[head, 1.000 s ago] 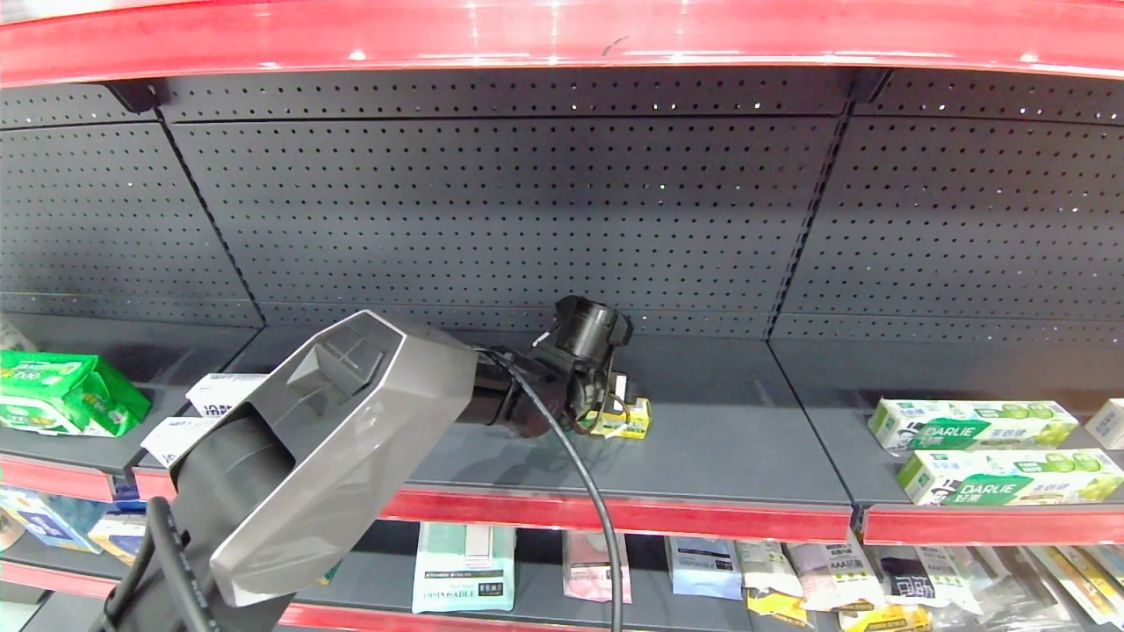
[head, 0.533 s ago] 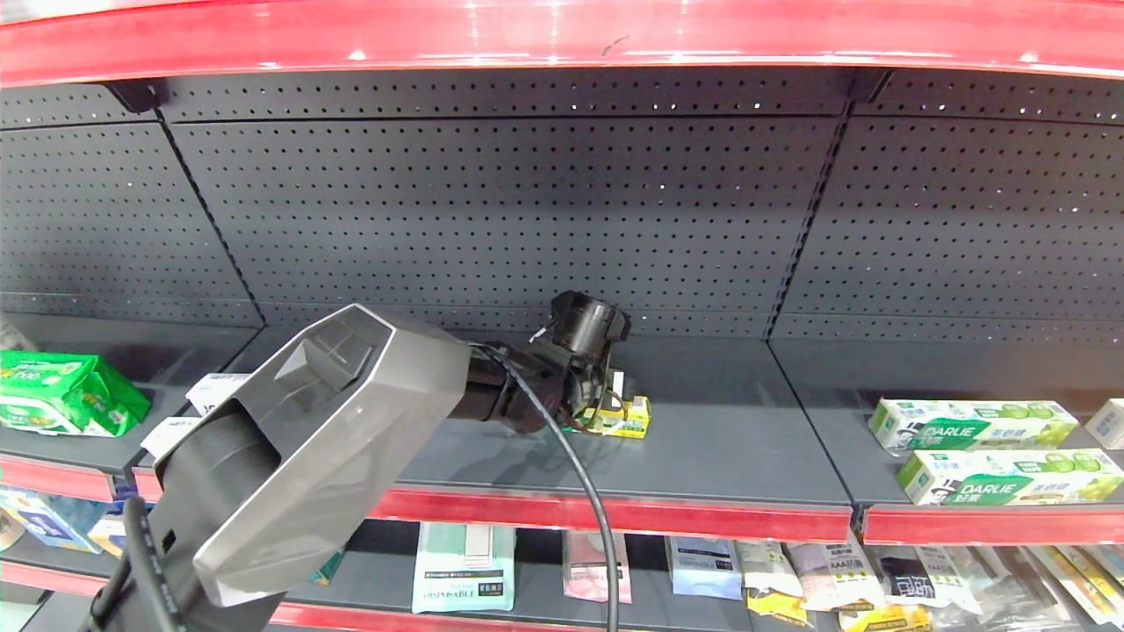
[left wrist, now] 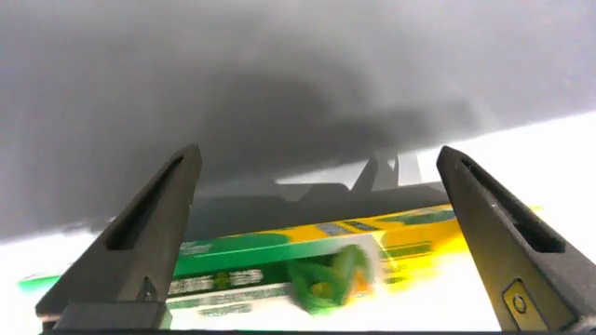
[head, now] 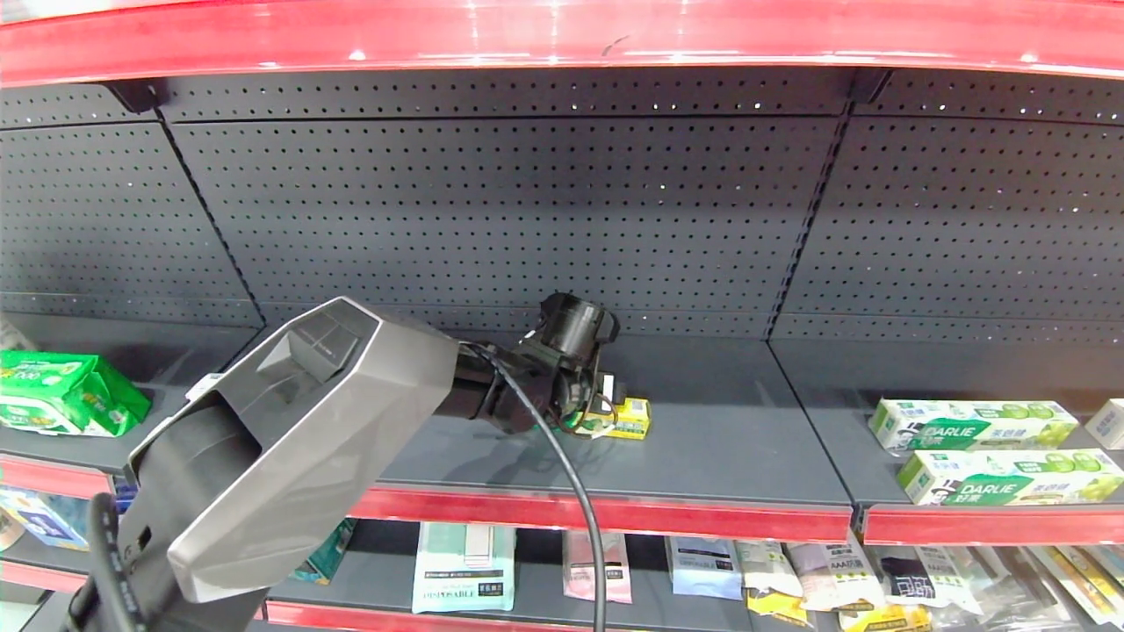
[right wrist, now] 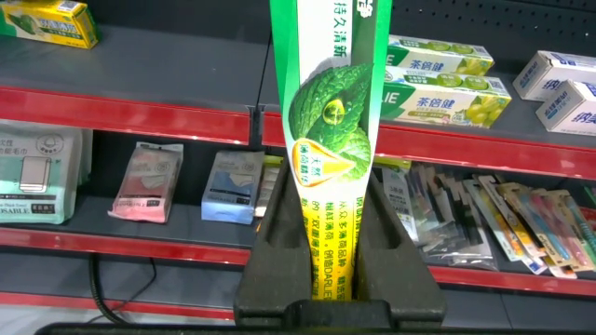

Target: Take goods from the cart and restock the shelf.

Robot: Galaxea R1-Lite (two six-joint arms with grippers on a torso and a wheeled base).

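While the left arm lies across the lower left of the head view and ends near the middle of the frame, the left tool (head: 604, 405) sits low over the dark grey shelf (head: 729, 439), right at a small yellow-and-green box (head: 630, 421) that lies flat on the board just below centre. From the left wrist camera the tool's two dark fingers (left wrist: 140, 251) stand spread wide, and the box (left wrist: 307, 270) lies blurred between them on the shelf; whether either finger touches it cannot be told. The right tool (right wrist: 331, 181) is clamped on a long green, white and yellow carton (right wrist: 328, 93), which stands up between its fingers with a leaf emblem on its face. At the right edge of the head view two green-and-white toothpaste boxes (head: 970, 423) lie lengthwise on the same shelf level, one in front of the other, well apart from the yellow-and-green box. At the left edge a green soft pack (head: 66, 391) rests on the neighbouring board. A perforated dark back panel (head: 527, 202) fills the upper half of the frame under a red top rail (head: 562, 35). Below the red price strip (head: 615, 513), flat pouches (head: 464, 566) lie in a row along the bottom of the frame.
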